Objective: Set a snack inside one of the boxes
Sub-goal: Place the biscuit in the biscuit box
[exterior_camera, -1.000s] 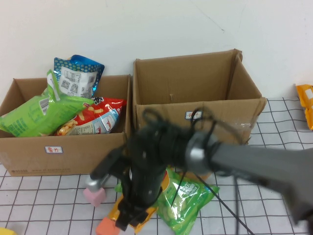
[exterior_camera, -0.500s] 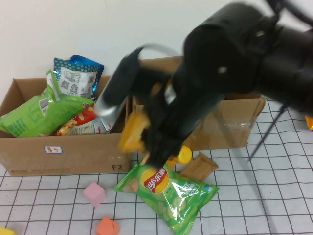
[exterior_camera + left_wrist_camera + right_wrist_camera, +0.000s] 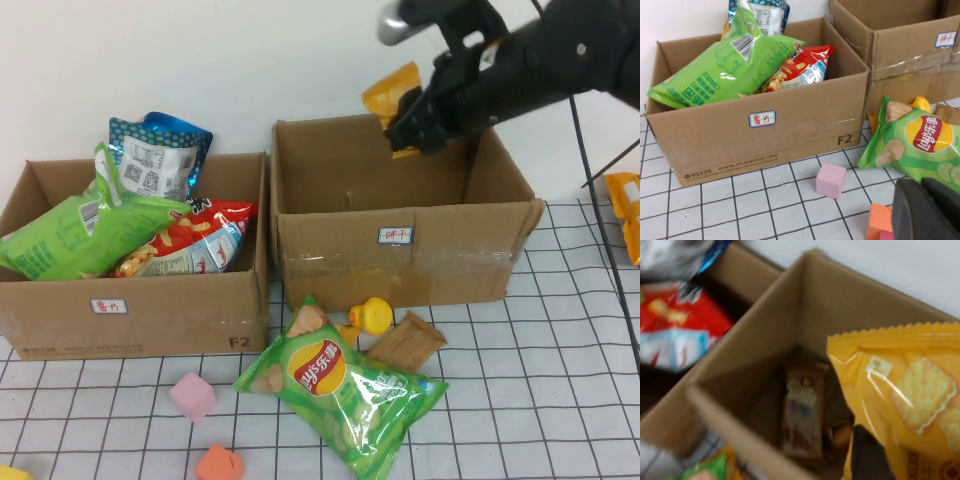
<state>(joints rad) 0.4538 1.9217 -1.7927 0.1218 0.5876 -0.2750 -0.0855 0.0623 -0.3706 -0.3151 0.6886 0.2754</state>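
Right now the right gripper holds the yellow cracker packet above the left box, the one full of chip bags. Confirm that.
Not quite. The right gripper holds the yellow cracker packet above the right box, not the chip-filled left box. The high view shows it; the right wrist view looks down into that box.

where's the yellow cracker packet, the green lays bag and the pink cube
yellow cracker packet [image 3: 900, 390]: right wrist view, on its clear front, held by the right gripper [image 3: 405, 128] above the right box
green Lay's bag [image 3: 340, 390]: high view, mid-bag, beside the logo
pink cube [image 3: 831, 179]: left wrist view, front face
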